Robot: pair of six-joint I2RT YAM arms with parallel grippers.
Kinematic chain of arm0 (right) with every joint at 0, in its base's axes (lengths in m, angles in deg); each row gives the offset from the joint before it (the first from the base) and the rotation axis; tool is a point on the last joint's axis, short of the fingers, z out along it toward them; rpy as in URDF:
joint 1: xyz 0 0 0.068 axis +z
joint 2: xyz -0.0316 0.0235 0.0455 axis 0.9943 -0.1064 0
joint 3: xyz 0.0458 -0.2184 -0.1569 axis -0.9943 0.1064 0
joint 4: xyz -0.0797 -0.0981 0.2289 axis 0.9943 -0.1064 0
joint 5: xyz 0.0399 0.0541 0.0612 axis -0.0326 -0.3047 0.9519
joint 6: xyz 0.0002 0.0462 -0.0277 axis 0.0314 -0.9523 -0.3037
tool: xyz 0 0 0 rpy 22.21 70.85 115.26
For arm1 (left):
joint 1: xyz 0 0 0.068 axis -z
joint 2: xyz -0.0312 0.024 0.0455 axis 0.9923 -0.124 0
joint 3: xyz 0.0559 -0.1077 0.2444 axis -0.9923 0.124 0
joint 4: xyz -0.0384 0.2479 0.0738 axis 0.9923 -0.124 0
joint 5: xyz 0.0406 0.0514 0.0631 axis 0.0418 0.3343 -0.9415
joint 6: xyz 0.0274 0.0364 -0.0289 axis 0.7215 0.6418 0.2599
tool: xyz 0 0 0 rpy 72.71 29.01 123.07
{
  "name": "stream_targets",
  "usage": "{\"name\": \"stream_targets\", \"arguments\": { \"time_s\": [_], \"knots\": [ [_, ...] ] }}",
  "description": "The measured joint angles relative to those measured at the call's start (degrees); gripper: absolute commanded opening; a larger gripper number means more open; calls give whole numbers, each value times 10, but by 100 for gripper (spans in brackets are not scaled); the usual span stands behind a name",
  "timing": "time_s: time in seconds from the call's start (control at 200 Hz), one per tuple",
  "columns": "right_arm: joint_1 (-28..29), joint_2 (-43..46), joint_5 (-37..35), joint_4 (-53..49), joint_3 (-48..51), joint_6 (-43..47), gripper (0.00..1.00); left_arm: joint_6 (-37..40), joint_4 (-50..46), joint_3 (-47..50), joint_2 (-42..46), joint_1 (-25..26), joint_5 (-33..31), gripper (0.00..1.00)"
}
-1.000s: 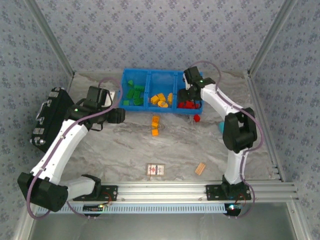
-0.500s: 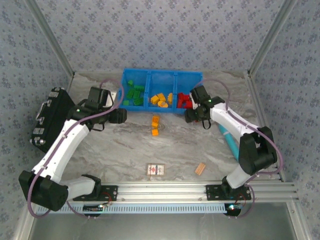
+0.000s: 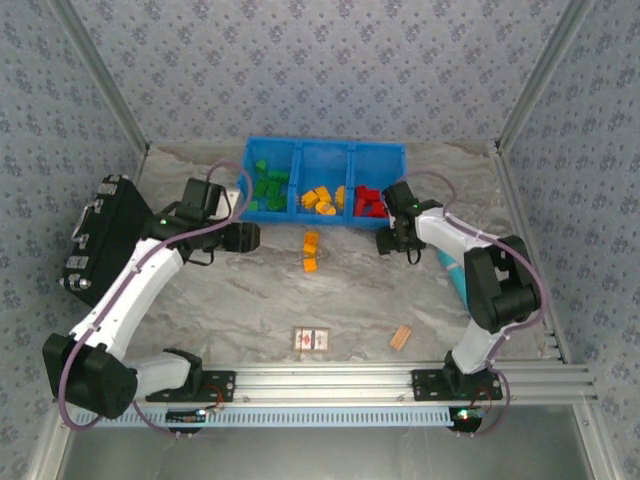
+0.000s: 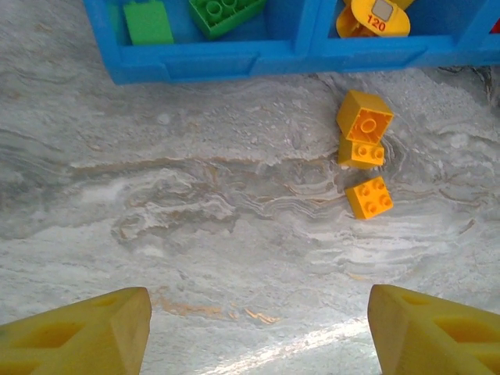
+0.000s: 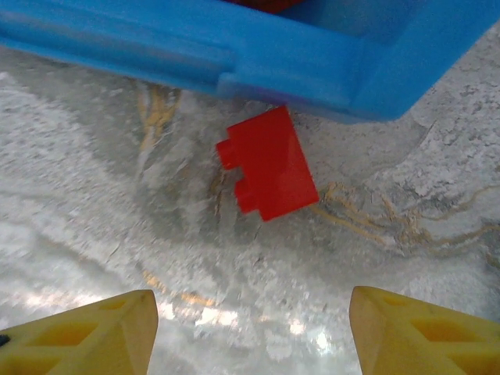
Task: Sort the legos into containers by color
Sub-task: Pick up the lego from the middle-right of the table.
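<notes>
I see bright blue containers holding green, orange-yellow and red legos, 1 red brick and 3 orange-yellow bricks on the grey marbled table, a black case, floral-patterned walls.

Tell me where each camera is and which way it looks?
Top camera: above and behind the robot, looking down on the table; left arm and right arm show.
Left wrist camera: on the left arm, looking down past the left claw at three orange-yellow bricks before the blue bins.
Right wrist camera: on the right arm, looking down past the right claw at a red brick near the bins' corner.
Shared: top and left wrist views both hold those orange-yellow bricks and the bins.
</notes>
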Motion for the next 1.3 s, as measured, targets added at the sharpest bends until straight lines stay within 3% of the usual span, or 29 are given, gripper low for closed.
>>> {"name": "stream_targets", "arguments": {
  "time_s": [0.35,1.035,1.3],
  "knots": [
    [-11,-65,0,30,-54,16,65,-26,28,25,-35,44,16,73],
    [-17,-98,-6,19,-83,35,39,-37,47,24,-77,56,15,73],
    [-17,-98,-6,15,-84,36,33,-47,105,19,-111,79,-7,73]
  ]
}}
